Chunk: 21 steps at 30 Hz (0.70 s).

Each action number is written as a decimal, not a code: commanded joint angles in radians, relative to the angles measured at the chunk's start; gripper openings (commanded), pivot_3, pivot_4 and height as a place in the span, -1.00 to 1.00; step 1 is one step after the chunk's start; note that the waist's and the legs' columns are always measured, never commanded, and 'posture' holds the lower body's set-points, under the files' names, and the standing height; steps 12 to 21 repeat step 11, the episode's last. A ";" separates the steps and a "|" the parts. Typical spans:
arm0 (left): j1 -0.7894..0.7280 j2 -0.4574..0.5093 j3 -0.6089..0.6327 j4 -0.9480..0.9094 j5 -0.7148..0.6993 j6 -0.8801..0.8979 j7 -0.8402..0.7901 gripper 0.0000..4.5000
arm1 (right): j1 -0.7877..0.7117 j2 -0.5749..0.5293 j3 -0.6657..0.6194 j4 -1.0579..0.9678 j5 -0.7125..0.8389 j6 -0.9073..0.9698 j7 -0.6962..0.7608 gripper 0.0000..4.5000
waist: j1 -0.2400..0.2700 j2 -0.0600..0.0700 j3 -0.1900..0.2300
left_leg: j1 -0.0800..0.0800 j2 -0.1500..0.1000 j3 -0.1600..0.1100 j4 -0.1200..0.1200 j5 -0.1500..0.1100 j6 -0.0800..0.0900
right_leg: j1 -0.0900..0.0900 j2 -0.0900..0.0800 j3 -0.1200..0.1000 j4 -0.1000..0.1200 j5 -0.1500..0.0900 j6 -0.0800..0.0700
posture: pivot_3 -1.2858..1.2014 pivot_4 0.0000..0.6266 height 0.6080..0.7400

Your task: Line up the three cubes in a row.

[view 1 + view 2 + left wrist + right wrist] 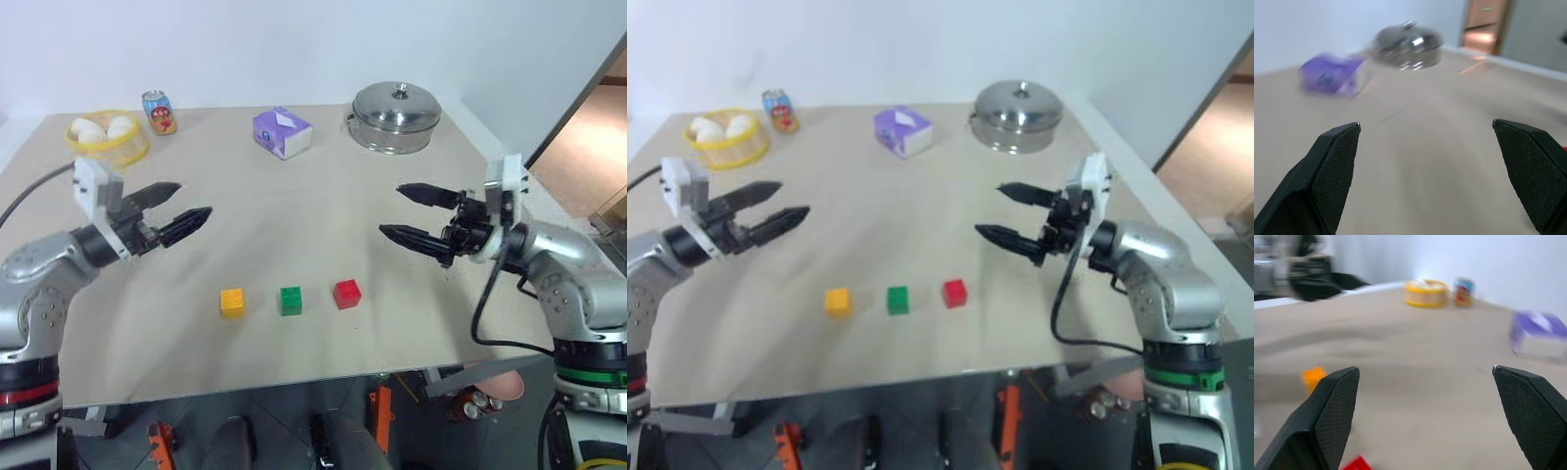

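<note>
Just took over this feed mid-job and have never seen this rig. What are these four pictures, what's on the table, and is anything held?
It is a two-armed humanoid robot. The two wide pictures come from its head, looking down over the table. The other two come from a camera on each wrist, looking out between that pincer's black fingers.

The left pincer and right pincer both hang open above the table, holding nothing.

Near the front edge lie the orange-yellow cube, the green cube and the red cube, already roughly in a row, with gaps between them. At the back are a basket of eggs, a drink can, a purple tissue box and a lidded steel pot.
</note>
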 commanded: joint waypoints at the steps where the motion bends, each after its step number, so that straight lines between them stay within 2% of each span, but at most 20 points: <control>1: 0.038 -0.007 0.053 -0.070 0.002 -0.033 0.043 0.99 | 0.012 0.023 -0.017 0.012 -0.031 -0.041 -0.054 1.00 | 0.000 0.000 0.000 | 0.000 0.000 0.000 0.000 0.000 0.000 | 0.000 0.000 0.001 0.000 0.000 0.000 | 0.03 -0.52 1.00; 11: 0.064 -0.015 0.053 -0.095 -0.005 -0.046 0.092 0.99 | 0.050 0.100 0.014 0.058 -0.113 -0.096 -0.132 1.00 | 0.000 0.000 0.000 | 0.000 -0.001 0.001 0.002 0.000 0.000 | 0.001 0.000 0.002 0.000 0.000 -0.002 | 0.03 -0.52 1.00; 21: 0.064 -0.015 0.053 -0.095 -0.005 -0.046 0.092 0.99 | 0.050 0.100 0.014 0.058 -0.113 -0.096 -0.132 1.00 | 0.000 0.000 0.000 | 0.000 -0.001 0.001 0.002 0.000 0.000 | 0.001 0.000 0.002 0.000 0.000 -0.002 | 0.03 -0.52 1.00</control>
